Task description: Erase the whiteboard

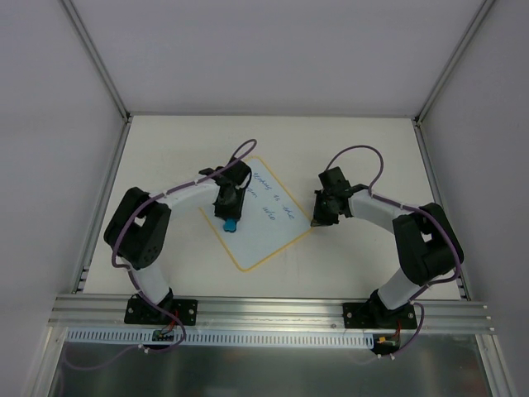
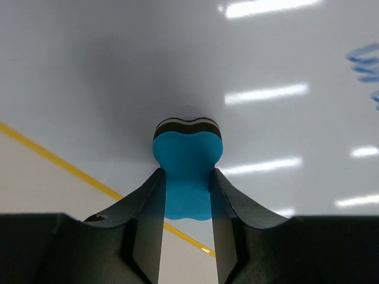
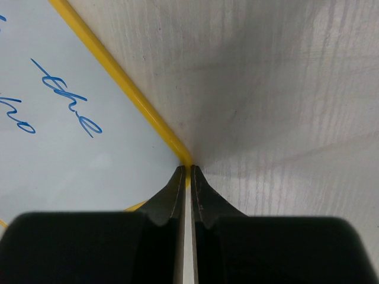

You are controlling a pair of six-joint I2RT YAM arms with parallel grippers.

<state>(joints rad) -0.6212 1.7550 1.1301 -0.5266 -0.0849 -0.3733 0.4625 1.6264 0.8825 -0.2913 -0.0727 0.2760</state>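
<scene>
Left gripper (image 2: pixel 186 173) is seen clamped on a small blue eraser (image 2: pixel 188 148), which is pinched at its waist between both fingers. The eraser's dark-and-white layered end is pointed down at the whiteboard (image 1: pixel 263 236); contact cannot be confirmed. The board is laid flat on the white table (image 1: pixel 355 149), turned diamond-wise, between the two arms and nearer the left one. A thin yellow border (image 3: pixel 112 71) is seen around it. Blue handwriting (image 1: pixel 273 198) is found on the upper right part of the board, beside the eraser; the lower part is seen blank. Right gripper (image 3: pixel 190 170) is pressed together with the board's corner held between the fingers. Its tips are set at the board's right corner, right on the yellow border, with bare table to the right of it.
</scene>
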